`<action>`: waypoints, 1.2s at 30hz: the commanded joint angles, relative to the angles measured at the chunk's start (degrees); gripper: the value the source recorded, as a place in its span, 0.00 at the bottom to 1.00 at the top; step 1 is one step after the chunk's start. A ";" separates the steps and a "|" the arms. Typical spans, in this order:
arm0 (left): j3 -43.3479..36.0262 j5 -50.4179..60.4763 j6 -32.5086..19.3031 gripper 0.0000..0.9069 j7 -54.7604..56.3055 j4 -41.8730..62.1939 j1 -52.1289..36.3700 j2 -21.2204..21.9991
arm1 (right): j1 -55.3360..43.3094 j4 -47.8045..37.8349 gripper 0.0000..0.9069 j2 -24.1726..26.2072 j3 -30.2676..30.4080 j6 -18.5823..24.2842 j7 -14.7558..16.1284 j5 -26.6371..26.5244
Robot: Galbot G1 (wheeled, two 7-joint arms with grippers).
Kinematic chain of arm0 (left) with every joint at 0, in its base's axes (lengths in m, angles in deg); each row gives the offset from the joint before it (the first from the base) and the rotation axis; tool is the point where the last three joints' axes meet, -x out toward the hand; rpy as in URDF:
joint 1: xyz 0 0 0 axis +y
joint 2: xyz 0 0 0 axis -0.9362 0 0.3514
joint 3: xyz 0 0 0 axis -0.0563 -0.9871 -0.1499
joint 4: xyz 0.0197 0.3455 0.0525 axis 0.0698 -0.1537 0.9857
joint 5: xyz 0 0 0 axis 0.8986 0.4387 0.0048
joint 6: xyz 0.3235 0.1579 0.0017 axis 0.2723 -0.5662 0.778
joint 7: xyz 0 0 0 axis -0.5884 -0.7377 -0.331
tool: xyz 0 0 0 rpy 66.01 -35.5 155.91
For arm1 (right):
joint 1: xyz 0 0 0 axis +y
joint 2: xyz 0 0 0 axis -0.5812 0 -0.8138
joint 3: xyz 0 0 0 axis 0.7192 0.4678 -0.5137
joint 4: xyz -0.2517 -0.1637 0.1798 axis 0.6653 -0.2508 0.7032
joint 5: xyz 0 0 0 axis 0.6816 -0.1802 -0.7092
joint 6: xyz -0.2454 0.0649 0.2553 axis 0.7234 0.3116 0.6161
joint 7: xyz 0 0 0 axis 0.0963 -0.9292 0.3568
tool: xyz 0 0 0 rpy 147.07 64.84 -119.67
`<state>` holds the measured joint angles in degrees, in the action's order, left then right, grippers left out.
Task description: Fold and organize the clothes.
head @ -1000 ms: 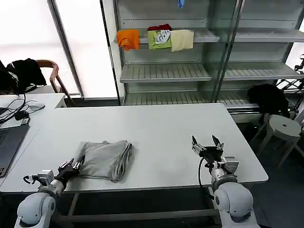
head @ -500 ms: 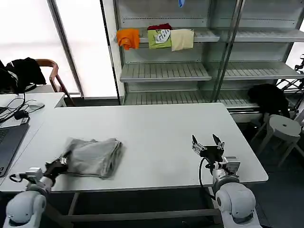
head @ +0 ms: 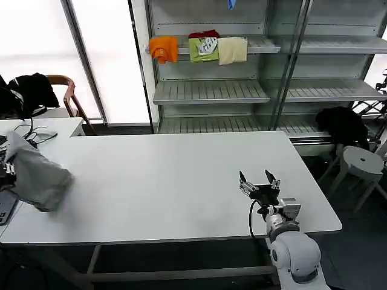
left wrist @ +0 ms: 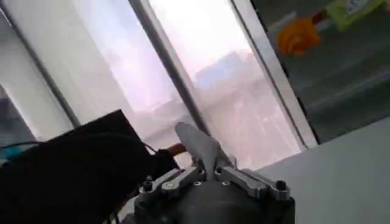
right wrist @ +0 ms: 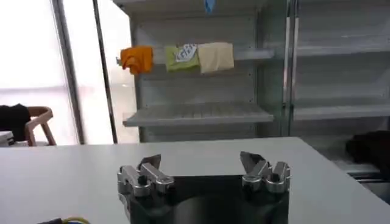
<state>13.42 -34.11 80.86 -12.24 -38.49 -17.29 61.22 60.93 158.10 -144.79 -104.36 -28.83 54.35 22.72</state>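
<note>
A light grey folded shirt (head: 37,178) hangs bunched at the far left end of the white table (head: 175,181), above its left edge. My left gripper (left wrist: 204,171) is shut on a fold of this grey cloth (left wrist: 196,141), which sticks out from between its jaws. My right gripper (head: 254,182) rests low over the table's front right part, far from the shirt. It is open with nothing between its fingers, and in the right wrist view the right gripper (right wrist: 201,165) has bare tabletop and the shelf unit with garments beyond it.
A metal shelf unit (head: 211,90) behind the table holds orange (head: 163,48), green (head: 204,49) and cream (head: 232,51) garments. A laptop (head: 5,205) and cables lie on the desk at the left. A chair with black clothing (head: 33,90) stands behind it; a stool (head: 361,163) stands at the right.
My left gripper has pulled the folded shirt from the table's front left, lifted it and carried it to the far left edge. The right gripper has barely moved.
</note>
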 commanded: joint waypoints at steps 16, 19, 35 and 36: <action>-26.82 14.96 -1.87 0.02 0.01 -8.60 4.70 21.89 | 3.24 -1.54 1.00 0.96 -3.03 2.61 0.28 -0.13; -31.05 1.55 4.81 0.02 3.54 -12.69 3.38 22.09 | 2.98 -1.81 1.00 0.68 -2.95 2.55 0.08 -0.07; -51.89 0.48 4.03 1.00 13.09 -5.96 -4.48 28.94 | 0.57 -2.62 1.00 -0.58 -0.20 0.31 -0.24 1.62; -52.17 0.19 3.57 1.00 12.85 -6.77 -4.39 28.92 | 0.27 -2.80 1.00 -0.59 0.26 0.14 -0.09 1.62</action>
<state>-25.33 -31.47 83.98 -3.01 -46.77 -19.12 84.96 62.17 155.73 -145.22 -105.41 -27.90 54.06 23.93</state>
